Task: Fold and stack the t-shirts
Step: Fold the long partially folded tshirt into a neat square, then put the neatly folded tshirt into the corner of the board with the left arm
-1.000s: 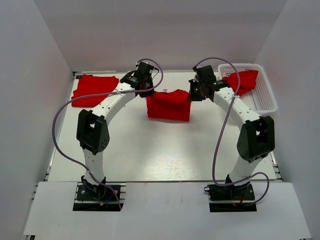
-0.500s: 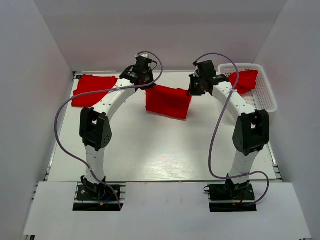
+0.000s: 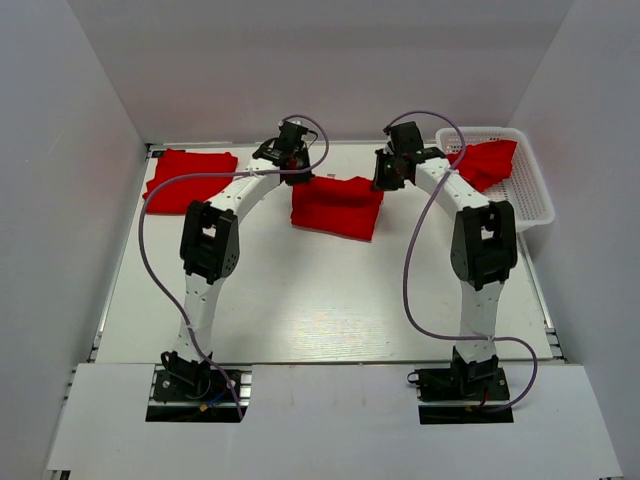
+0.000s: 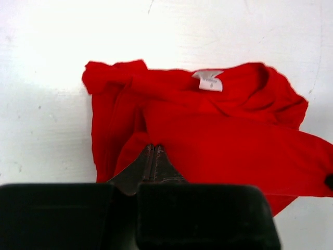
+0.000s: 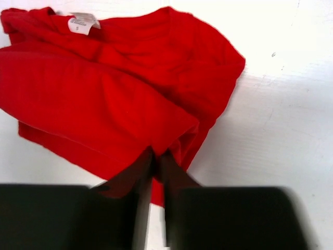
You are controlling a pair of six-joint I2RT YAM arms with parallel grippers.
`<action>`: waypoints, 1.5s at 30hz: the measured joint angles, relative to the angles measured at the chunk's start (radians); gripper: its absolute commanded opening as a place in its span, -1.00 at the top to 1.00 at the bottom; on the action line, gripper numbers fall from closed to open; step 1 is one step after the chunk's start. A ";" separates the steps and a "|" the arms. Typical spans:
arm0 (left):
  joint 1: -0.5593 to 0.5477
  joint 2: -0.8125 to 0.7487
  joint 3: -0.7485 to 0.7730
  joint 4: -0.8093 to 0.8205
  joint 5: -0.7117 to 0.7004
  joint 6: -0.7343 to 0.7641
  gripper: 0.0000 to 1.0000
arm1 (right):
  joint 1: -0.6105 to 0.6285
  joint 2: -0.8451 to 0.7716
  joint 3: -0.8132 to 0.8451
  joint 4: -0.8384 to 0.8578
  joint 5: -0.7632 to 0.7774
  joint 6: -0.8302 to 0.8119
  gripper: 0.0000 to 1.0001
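Now: you're laying a fold over the middle t-shirt (image 3: pixel 337 207), at the centre-back of the table (image 3: pixel 300 300).
Left gripper (image 4: pixel 152 153): clenched on its folded edge.
Right gripper (image 5: pixel 156 159): at the cloth edge, grip unclear; I can't tell.
Do well: lower both corners level and release together.
Others: folded t-shirt (image 3: pixel 188 180) far left; crumpled t-shirt (image 3: pixel 487 160) in the basket (image 3: pixel 528 195).

White mesh basket (image 3: pixel 527 205) sits at white table's (image 3: pixel 320 300) far right corner, beside right wall. Plain white walls (image 3: pixel 330 70) enclose table on three sides.
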 measured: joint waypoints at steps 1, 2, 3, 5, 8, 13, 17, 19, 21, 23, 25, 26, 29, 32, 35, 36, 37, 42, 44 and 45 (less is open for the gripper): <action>0.001 0.008 0.012 0.002 0.005 0.002 0.75 | -0.002 0.008 0.006 0.002 0.002 0.006 0.41; 0.002 0.014 0.023 0.003 0.008 0.007 0.36 | -0.004 0.016 0.012 0.007 0.003 0.010 -0.15; 0.003 0.018 0.030 0.003 0.013 0.014 -0.09 | -0.007 0.026 0.022 0.010 0.003 0.014 -0.55; 0.007 0.026 0.060 0.006 0.023 0.020 -0.99 | -0.012 0.050 0.054 0.014 0.004 0.015 -0.81; 0.014 0.033 0.113 0.003 0.026 0.015 -1.00 | -0.016 0.072 0.107 0.023 0.007 0.001 -0.81; 0.031 0.023 0.116 0.011 0.022 0.019 -1.00 | -0.019 0.041 0.103 0.054 0.013 -0.021 -0.81; 0.042 0.004 0.040 0.010 0.026 0.048 -1.00 | -0.019 -0.051 -0.011 0.067 0.012 -0.038 -0.81; 0.044 0.003 0.010 0.005 0.034 0.078 -1.00 | -0.019 -0.103 -0.073 0.071 0.006 -0.044 -0.81; 0.044 0.003 -0.012 -0.005 0.043 0.112 -1.00 | -0.019 -0.148 -0.135 0.083 -0.003 -0.047 -0.81; 0.044 0.004 -0.014 -0.027 0.053 0.141 -1.00 | -0.019 -0.171 -0.173 0.089 -0.018 -0.052 -0.81; 0.044 0.004 -0.014 -0.033 0.057 0.168 -1.00 | -0.018 -0.169 -0.180 0.090 -0.039 -0.059 -0.81; 0.044 0.004 -0.014 -0.034 0.058 0.179 -1.00 | -0.018 -0.164 -0.180 0.095 -0.047 -0.062 -0.81; 0.043 0.010 -0.014 -0.037 0.060 0.215 -1.00 | -0.013 -0.136 -0.167 0.106 -0.069 -0.065 -0.81; 0.043 0.027 -0.008 -0.022 0.072 0.255 -1.00 | -0.012 -0.090 -0.139 0.108 -0.079 -0.065 -0.81; 0.043 0.052 -0.011 0.019 0.098 0.302 -1.00 | -0.013 -0.056 -0.127 0.108 -0.078 -0.065 -0.81; 0.043 0.061 -0.011 0.034 0.112 0.317 -1.00 | -0.013 -0.049 -0.126 0.108 -0.076 -0.065 -0.81; 0.043 0.072 -0.012 0.052 0.126 0.333 -1.00 | -0.014 -0.047 -0.126 0.106 -0.074 -0.065 -0.81; 0.043 0.141 0.005 0.108 0.143 0.375 -1.00 | -0.014 -0.045 -0.125 0.108 -0.052 -0.065 -0.81; 0.043 0.173 0.011 0.128 0.139 0.396 -1.00 | -0.014 -0.048 -0.130 0.110 -0.029 -0.064 -0.81; 0.043 0.179 0.018 0.142 0.141 0.398 -1.00 | -0.014 -0.055 -0.140 0.112 -0.014 -0.063 -0.81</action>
